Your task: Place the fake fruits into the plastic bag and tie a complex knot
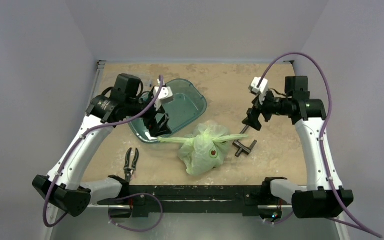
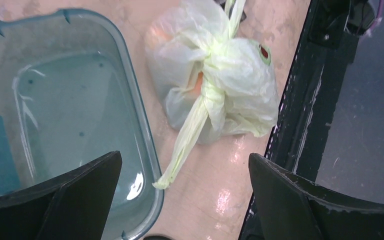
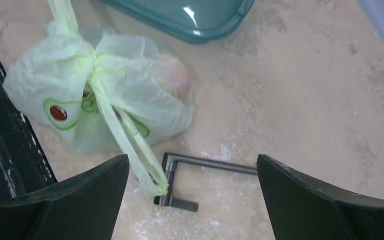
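The pale green plastic bag point(image 1: 203, 149) lies on the table, bulging and tied at the top, with two twisted tails running left and right. It also shows in the left wrist view point(image 2: 215, 75) and the right wrist view point(image 3: 95, 90). Orange fruit shapes show faintly through the plastic; the fake fruits are otherwise hidden inside it. My left gripper point(image 1: 159, 126) is open and empty above the end of the left tail point(image 2: 172, 170). My right gripper point(image 1: 253, 120) is open and empty above the end of the right tail point(image 3: 152, 182).
An empty teal plastic tub point(image 1: 182, 107) stands behind the left gripper, its near rim by the left tail. A dark metal bar tool point(image 1: 244, 146) lies under the right tail. Pliers point(image 1: 130, 162) lie at the front left. The black base rail point(image 1: 190, 192) runs along the near edge.
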You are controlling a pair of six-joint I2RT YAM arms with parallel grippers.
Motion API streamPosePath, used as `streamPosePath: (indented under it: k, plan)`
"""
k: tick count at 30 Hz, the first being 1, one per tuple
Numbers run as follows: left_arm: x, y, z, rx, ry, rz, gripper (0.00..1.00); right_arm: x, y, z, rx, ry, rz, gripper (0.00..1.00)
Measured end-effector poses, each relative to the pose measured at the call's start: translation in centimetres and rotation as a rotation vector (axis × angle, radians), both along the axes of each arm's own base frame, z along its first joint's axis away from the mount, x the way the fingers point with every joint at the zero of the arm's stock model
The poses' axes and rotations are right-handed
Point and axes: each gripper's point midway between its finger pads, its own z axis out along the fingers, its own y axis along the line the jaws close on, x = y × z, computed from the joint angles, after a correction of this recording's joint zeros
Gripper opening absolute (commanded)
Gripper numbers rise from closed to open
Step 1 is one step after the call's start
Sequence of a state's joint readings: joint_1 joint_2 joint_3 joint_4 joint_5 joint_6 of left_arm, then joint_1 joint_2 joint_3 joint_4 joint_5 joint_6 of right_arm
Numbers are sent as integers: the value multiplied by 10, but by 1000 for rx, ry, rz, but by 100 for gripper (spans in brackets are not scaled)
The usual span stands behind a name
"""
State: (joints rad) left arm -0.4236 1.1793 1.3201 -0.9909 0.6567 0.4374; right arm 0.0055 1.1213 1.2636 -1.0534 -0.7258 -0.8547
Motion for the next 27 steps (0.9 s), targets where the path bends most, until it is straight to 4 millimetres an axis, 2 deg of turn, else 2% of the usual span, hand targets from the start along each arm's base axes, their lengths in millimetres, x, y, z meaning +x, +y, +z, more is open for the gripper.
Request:
streamPosePath:
  k: [4,7,10,12,14,16,19,21,23,25,27]
  plan:
    - [17,-8,45,-50,-14,41,100,31,13,41,132,-22,-55,99]
    - [41,-7,76,-95,9,127,100,61,20,65,232,-24,-123,99]
    - [78,8,98,-137,51,269,100,96,21,76,321,-1,-209,99]
    - [101,26,103,-160,77,373,100,118,14,73,370,30,-282,99]
    - [119,56,97,-176,131,501,100,140,-5,60,401,74,-383,99]
    - [135,93,91,-179,179,642,100,159,-34,43,409,109,-490,99]
    - [157,153,76,-185,250,842,100,175,-80,14,382,141,-624,99]
    - [163,189,59,-188,305,953,100,176,-110,-9,350,163,-698,99]
    - [161,215,42,-182,351,1036,100,171,-134,-30,314,185,-759,99]
    - [156,240,23,-162,394,1118,100,165,-148,-43,286,201,-793,99]
    - [151,257,9,-130,414,1168,100,162,-153,-49,266,204,-800,99]
